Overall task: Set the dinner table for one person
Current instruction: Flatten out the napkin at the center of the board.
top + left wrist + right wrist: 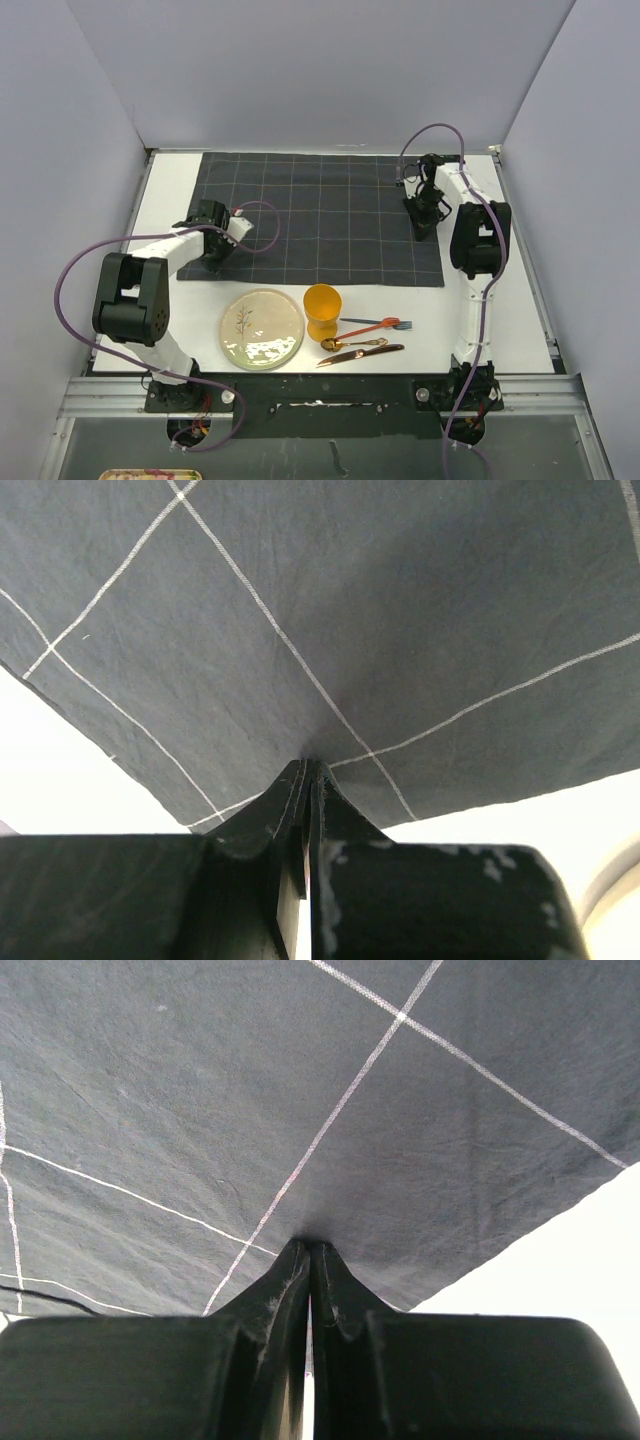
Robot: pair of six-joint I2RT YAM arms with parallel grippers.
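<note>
Inside a grey-walled booth, the white table [520, 320] spans the frame, a dark grid cloth [320, 215] spread over its far half. The left gripper [310, 770] and right gripper [308, 1248], jaws closed tight, pinch the cloth's near-left corner and right edge, likely to square it as a placemat. Plate [262, 329], cup [322, 311] and cutlery [362, 353] sit bunched near the front, not yet laid out.

Cloth [380, 610] cropped by both wrist views' edges, its pinched bit hidden inside left gripper [310, 770] and right gripper [308, 1248], plate [622, 900] a blurred sliver at a corner, tray [135, 474] cut off at the top view's bottom edge
</note>
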